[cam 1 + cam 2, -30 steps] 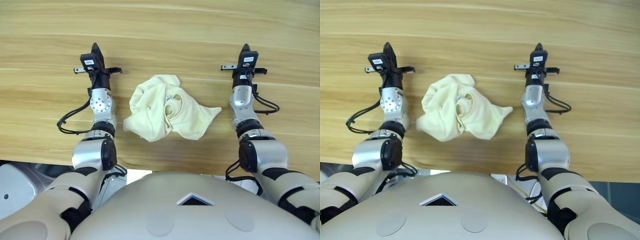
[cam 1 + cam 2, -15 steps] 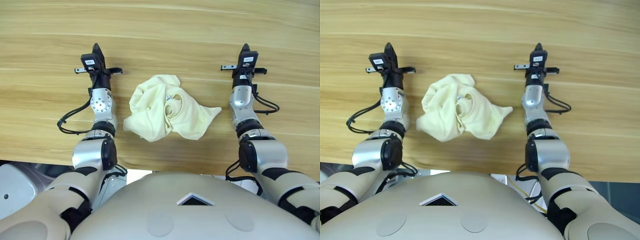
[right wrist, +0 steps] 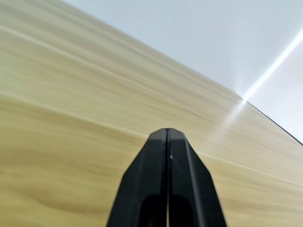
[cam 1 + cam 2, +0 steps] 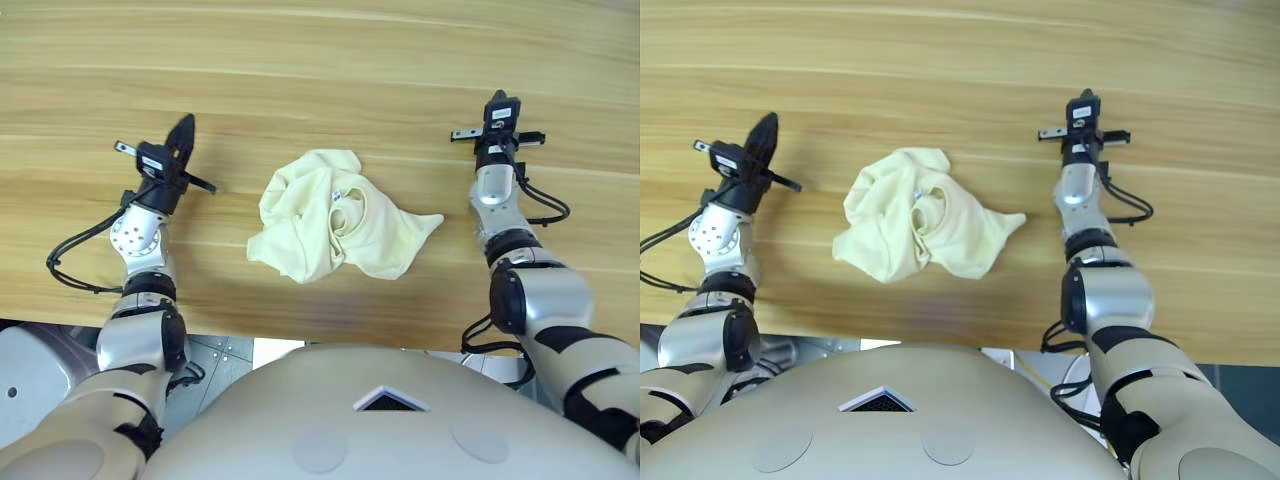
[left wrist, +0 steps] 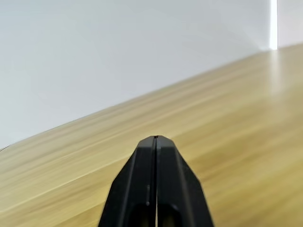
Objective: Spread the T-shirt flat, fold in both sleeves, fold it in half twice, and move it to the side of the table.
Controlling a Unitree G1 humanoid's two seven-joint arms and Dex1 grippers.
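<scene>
Step one, spreading flat, is not started: T-shirt [image 4: 335, 228] lies crumpled mid-surface [image 4: 320, 60]. Left pincer [image 4: 187, 122] sits at its 10 o'clock and right pincer [image 4: 500, 97] at 2 o'clock, both pressed together, empty, apart from the cloth. Next move probably needs them opened onto an edge. Versus 0.5 s ago, left arm has swung outward and right has shifted slightly.
</scene>
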